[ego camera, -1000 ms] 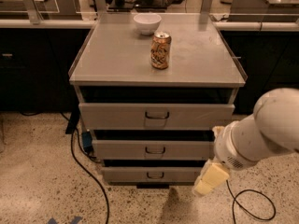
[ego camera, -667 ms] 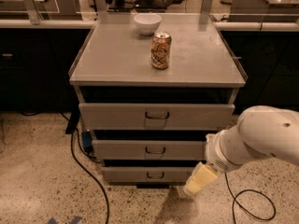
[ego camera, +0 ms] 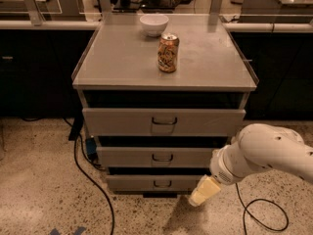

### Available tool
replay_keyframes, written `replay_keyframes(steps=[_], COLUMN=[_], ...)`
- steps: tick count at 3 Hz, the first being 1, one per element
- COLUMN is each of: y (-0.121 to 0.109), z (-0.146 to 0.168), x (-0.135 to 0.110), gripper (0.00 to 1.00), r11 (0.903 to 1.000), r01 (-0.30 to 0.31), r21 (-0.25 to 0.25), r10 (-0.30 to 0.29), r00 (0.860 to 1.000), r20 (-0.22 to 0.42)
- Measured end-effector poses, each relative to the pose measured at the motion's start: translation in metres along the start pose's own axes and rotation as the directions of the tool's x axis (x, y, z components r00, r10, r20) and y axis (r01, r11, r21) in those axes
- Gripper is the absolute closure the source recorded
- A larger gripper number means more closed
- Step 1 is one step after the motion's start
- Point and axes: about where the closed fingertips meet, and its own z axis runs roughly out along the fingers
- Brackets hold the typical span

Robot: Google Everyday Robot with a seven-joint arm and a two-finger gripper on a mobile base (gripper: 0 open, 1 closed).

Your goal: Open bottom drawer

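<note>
The grey cabinet has three drawer fronts. The bottom drawer [ego camera: 146, 182] is the lowest and narrowest, with a small dark pull handle [ego camera: 162, 183] at its centre, and it looks shut. My gripper [ego camera: 204, 191] hangs from the white arm at the lower right. It sits just right of the bottom drawer's front, near its right end, and a little right of the handle. It holds nothing that I can see.
A brown drink can [ego camera: 167, 53] and a white bowl [ego camera: 153, 24] stand on the cabinet top [ego camera: 117, 58]. Black cables [ego camera: 93, 180] run over the speckled floor at the left and at the right [ego camera: 259, 219]. Dark counters stand behind.
The arm and gripper have moved left and down, closer to the bottom drawer's front. The drawers have not moved.
</note>
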Motion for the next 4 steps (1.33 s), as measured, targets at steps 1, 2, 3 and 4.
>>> replay_keyframes(steps=[1,2,3,4], y=[0.005,0.031,0.060,0.054], z=[0.013,0.049,0.112,0.119], x=[0.004,0.033,0.067,0.057], gripper=[0.00,0.00,0.00,0.00], r11=[0.9994,0.9932,0.9724,0.9539], r01=[-0.033,-0.116,-0.230,-0.300], r21=[-0.013,-0.015,-0.037,-0.012], r10=[0.033,0.115,0.227,0.300], r00=[0.999,0.992,0.970,0.954], r20=[-0.029,-0.060,-0.082,-0.025])
